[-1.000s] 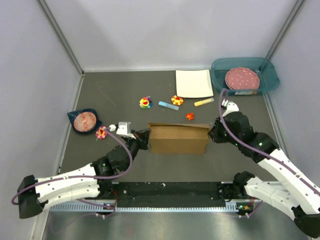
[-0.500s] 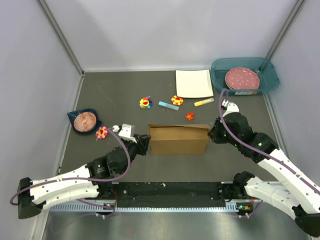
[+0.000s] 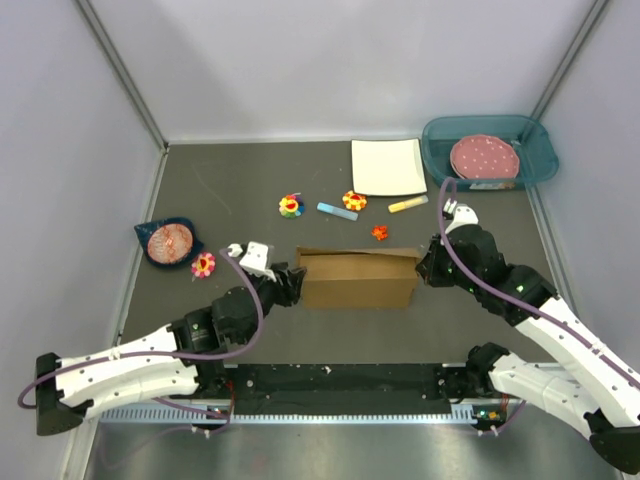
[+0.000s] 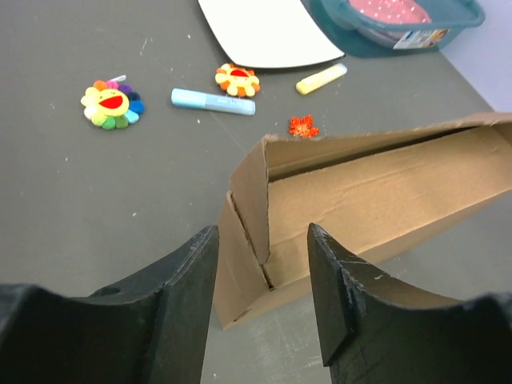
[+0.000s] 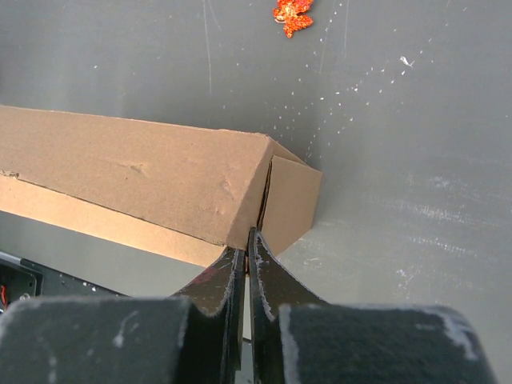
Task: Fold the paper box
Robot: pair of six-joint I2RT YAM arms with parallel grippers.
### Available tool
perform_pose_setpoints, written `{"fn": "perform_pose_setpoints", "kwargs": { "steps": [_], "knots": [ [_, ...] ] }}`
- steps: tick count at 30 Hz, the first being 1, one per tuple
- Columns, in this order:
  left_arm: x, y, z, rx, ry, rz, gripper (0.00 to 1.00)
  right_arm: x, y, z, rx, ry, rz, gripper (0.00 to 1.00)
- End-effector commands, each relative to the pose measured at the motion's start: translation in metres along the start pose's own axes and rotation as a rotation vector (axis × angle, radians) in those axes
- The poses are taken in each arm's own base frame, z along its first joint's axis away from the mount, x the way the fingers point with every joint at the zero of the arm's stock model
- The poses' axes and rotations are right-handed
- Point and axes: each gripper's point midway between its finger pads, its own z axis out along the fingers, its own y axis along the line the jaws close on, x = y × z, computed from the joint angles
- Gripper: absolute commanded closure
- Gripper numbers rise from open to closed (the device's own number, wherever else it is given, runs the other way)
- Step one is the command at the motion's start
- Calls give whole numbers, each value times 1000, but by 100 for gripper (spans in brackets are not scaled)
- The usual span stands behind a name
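**Top view.** The paper box (image 3: 357, 278) is held in the air above mid-worktop, nearer the near edge, with its long side parallel to that edge. The left gripper (image 3: 290, 283) is at its left end and the right gripper (image 3: 425, 268) at its right end, so the box is bracketed. The white plate (image 3: 387, 166) near the far edge is well apart and out of the way.

**Left wrist view.** The left gripper (image 4: 262, 232) has its fingers (image 4: 188, 280) parted and holding nothing, lined up on the box's (image 4: 376, 192) left end. There the end panel stands loose, with a narrow slot between the doubled walls. The step in hand looks like seating this end. It would go best with one finger sliding inside the wall and one outside, approaching square to the panel and pressing slowly, so the cardboard creases on its score and does not buckle.

**Right wrist view.** The right gripper (image 5: 248, 240) has its fingers closed together, the tips at the seam where the end flap meets the long wall of the box (image 5: 136, 176). They nip an edge. This hand serves best as a brace, since any push from the left would otherwise likely swing the light box in the air.
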Motion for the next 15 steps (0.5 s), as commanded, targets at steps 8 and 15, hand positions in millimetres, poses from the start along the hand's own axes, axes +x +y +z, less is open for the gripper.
{"fn": "perform_pose_setpoints", "kwargs": {
  "steps": [8, 15],
  "knots": [
    [-39, 0, 4, -36, -71, 32, 69, 44, -17, -1, 67, 181, -35, 100],
    [-43, -4, 8, -25, -85, 18, 72, 45, -17, 0, 65, 186, -36, 100]
  ]
}}
